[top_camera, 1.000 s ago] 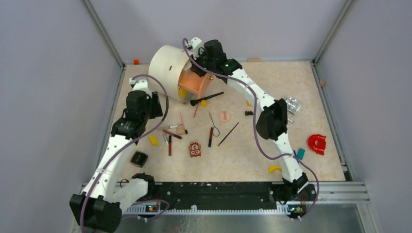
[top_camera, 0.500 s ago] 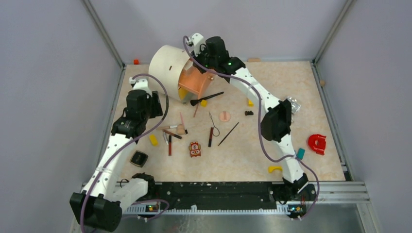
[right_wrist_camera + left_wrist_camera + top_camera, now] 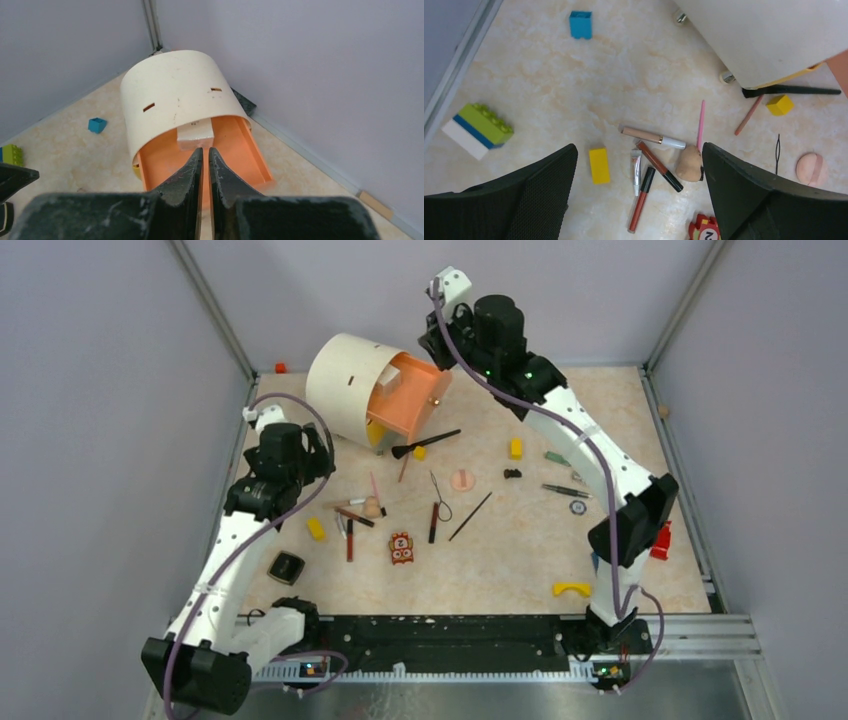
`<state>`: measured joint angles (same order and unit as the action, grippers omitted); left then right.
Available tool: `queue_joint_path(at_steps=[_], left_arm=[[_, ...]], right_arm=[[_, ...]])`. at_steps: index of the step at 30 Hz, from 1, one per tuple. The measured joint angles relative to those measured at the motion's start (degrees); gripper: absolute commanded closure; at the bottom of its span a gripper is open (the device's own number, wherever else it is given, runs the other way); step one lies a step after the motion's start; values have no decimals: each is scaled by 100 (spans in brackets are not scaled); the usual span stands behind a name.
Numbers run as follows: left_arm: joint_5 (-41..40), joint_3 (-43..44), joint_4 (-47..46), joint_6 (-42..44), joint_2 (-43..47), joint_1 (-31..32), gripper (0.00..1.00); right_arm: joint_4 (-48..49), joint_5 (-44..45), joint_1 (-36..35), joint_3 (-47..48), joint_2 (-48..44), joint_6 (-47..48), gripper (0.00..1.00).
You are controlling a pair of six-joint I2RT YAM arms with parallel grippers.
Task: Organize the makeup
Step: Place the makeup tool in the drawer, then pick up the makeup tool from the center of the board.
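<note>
Our left claw gapes wide and empty in front of the cream drum. It hangs above a cluster of makeup sticks and a peach sponge lying loose on the counter. Our right claw is pinched nearly closed, holding nothing, poised over the drum's orange drawer, which stands pulled out. A black brush lies just in front of the drum, and a round puff lies farther out. We judge picking is about to start: the left claw must go to the left front, toward the black compact, and leave the sticks lying.
</note>
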<state>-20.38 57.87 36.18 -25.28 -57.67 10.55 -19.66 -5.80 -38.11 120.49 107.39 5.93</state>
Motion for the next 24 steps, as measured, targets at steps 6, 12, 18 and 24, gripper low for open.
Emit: queue_joint_path(at_steps=[6, 12, 18, 24], left_arm=[[-614, -142, 1001, -1631, -50, -7, 1], [-376, -647, 1547, -2452, -732, -463, 1], [-201, -852, 1893, -2957, -1226, -1062, 1], [-140, -1016, 2002, -3161, -861, -1923, 1]], right_arm=[[319, 382, -2, -1276, -879, -745, 90], [479, 570, -2, -2437, -1506, -1506, 90], [514, 439, -17, -3222, -1779, -1963, 90], [511, 326, -59, -3696, -1919, -2151, 90]])
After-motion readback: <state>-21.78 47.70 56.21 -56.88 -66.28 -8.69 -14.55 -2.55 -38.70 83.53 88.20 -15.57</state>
